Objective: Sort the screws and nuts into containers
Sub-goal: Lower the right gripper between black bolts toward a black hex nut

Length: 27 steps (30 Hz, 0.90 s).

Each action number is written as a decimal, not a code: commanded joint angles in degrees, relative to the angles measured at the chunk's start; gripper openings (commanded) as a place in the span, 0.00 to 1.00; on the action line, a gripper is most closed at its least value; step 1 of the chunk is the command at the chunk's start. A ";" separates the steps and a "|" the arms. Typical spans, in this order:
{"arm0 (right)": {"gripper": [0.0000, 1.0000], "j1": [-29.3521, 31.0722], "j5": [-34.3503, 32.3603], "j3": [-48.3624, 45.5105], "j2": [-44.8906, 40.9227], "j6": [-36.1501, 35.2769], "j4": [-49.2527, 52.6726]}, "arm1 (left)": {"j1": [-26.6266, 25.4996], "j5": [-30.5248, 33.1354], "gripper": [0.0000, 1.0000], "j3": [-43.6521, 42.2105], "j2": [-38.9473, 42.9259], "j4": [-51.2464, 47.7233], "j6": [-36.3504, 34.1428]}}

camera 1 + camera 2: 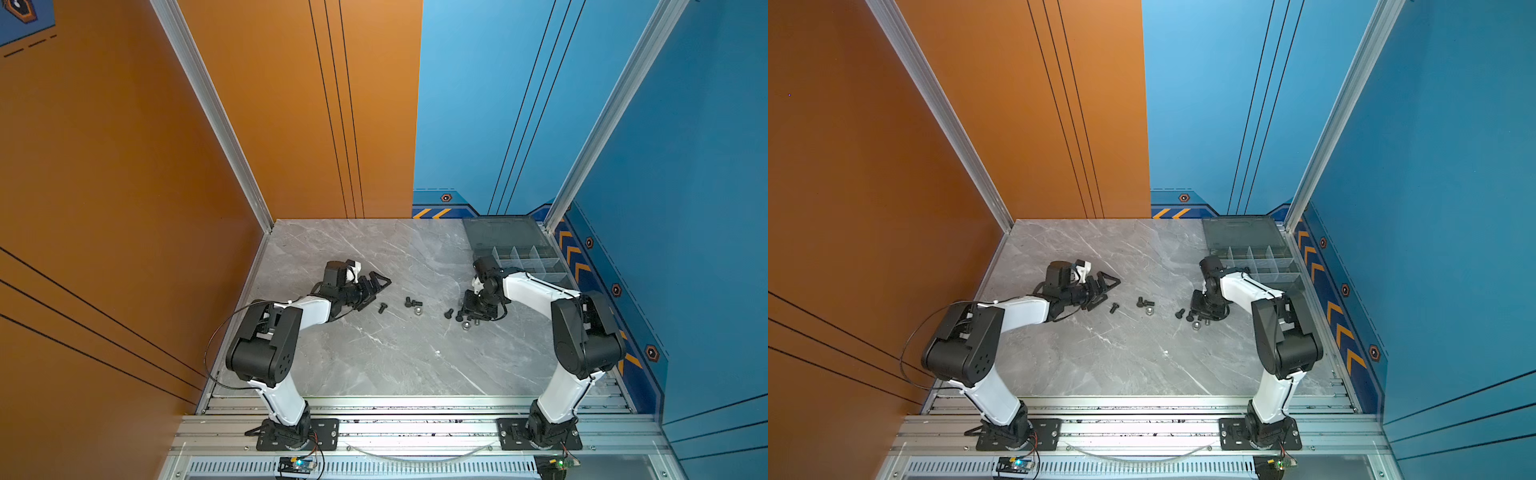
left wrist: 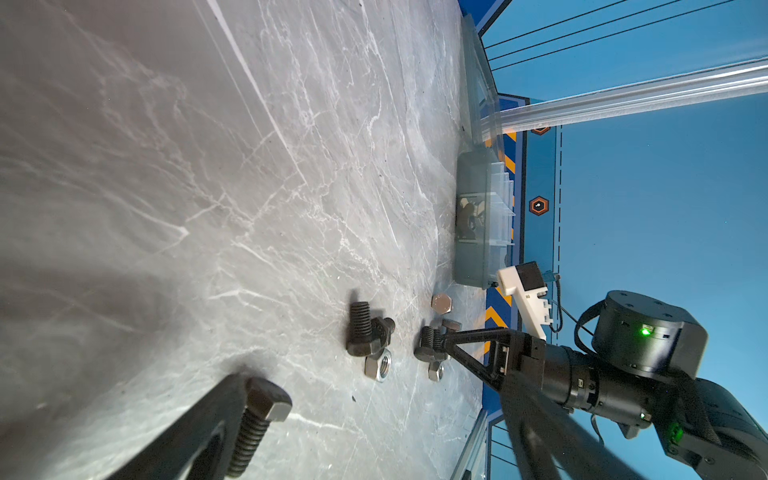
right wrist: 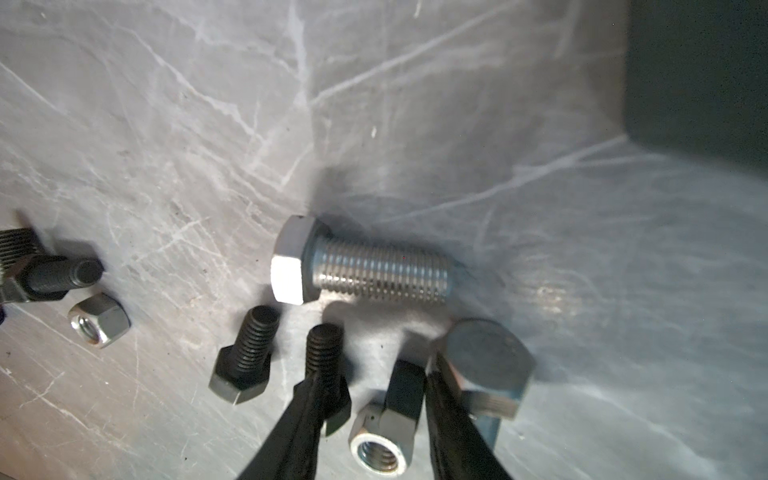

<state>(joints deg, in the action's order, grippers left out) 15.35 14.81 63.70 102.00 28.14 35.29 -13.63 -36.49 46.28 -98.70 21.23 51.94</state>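
Your left gripper [image 1: 376, 294] sits low at the left of the table with its jaws spread wide and nothing between them. A lone black screw [image 1: 382, 308] lies just beside it, so leave that arm alone. Near the middle, two black screws [image 1: 412, 302] and a loose silver nut [image 1: 418, 311] lie together, unsorted. The step in hand appears to belong to your right gripper [image 3: 378, 374]. It is down over the right-hand cluster, jaws partly apart, straddling a black nut [image 3: 405, 390] but not visibly pinching it. That nut stands on edge against a bright nut [image 3: 380, 451]. One finger overlaps a black screw shank [image 3: 326, 353], and the other crowds a large silver screw head [image 3: 488, 365]. Centre the jaws on the black nut alone, close gently on its flats, and lift straight up. Then carry it to the open organizer box [image 1: 523, 257] in the far right corner.
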 commanded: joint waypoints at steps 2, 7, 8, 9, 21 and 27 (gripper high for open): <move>0.42 -0.62 -2.10 -2.09 -1.65 -0.63 1.76 | -0.52 -0.43 0.98 1.10 -1.14 -0.32 -0.70; 0.41 -1.53 -1.84 -3.25 -2.07 -0.62 1.36 | -0.61 -0.42 0.98 1.26 -1.42 -0.34 -0.70; 0.41 -1.59 -1.72 -3.14 -2.09 -0.63 1.23 | -0.63 -0.42 0.98 1.22 -1.41 -0.24 -0.71; 0.41 -1.62 -1.53 -3.30 -2.01 -0.63 1.10 | -0.70 -0.35 0.98 1.20 -1.42 -0.31 -0.71; 0.32 -1.40 -1.33 -3.10 -0.18 -0.46 -0.04 | -0.71 -0.26 0.98 1.07 -1.52 -0.29 -0.79; 0.27 -0.68 -2.28 -2.38 1.23 -0.28 -0.23 | -0.73 -0.39 0.98 0.92 -1.59 -0.30 -0.94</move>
<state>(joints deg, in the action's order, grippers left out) 14.09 14.52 61.04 101.25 28.12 35.33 -13.96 -36.49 46.37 -99.55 21.21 51.94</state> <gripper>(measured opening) 0.279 0.976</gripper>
